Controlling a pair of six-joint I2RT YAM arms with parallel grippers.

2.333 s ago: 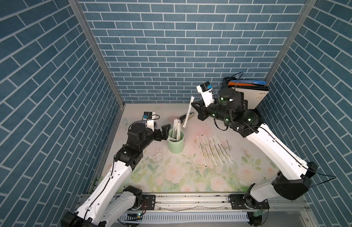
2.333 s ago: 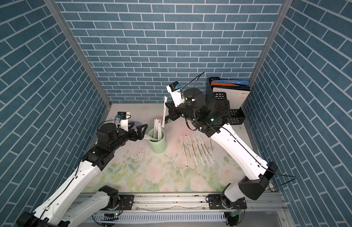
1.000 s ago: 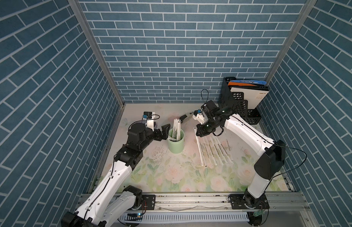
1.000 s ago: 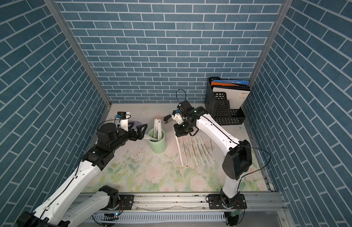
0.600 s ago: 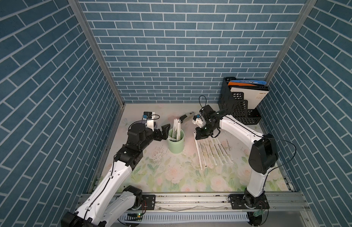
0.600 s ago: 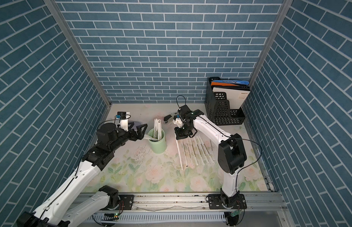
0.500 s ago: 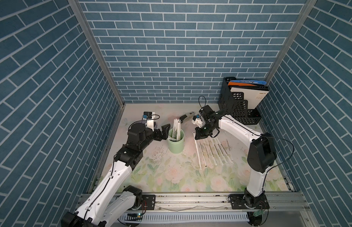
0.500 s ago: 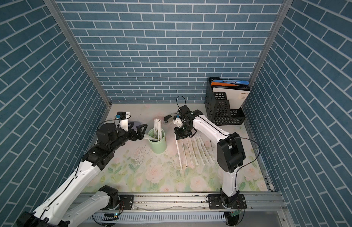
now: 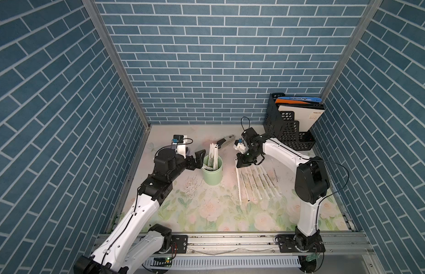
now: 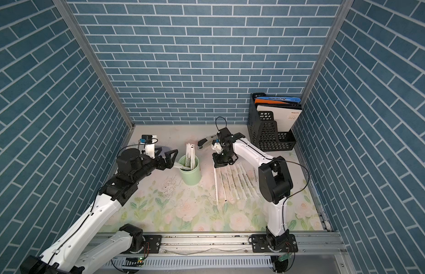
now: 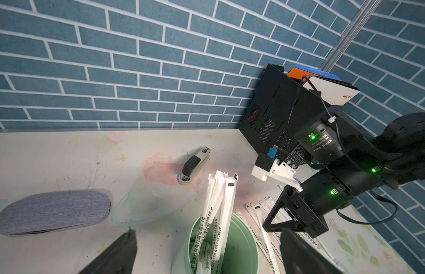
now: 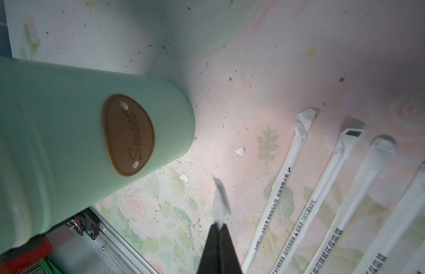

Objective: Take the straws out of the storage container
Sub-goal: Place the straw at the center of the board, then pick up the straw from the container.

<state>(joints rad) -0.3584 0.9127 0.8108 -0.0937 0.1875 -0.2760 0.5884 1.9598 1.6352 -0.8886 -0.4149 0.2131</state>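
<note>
Because the straws [image 9: 212, 155] are light, thin paper-wrapped tubes, they will likely bend under side load, and the wrapper can crush or slip under a hard pinch; take hold near the upper end, above the rim, and draw straight up. Several stand leaning together in the cup [image 9: 212, 176], which is upright on the counter [image 9: 206, 213]; a row [image 9: 256, 180] of others lies flat beside it, clear of the cup. The right gripper [image 9: 242, 163] is clenched on the top end of the straw [image 9: 239, 185] nearest the cup, low over the counter. The left gripper [image 10: 166, 154] is spread wide just beside the cup's rim, grasping nothing. The cup looks light and may tip if a straw drags on its wall.
</note>
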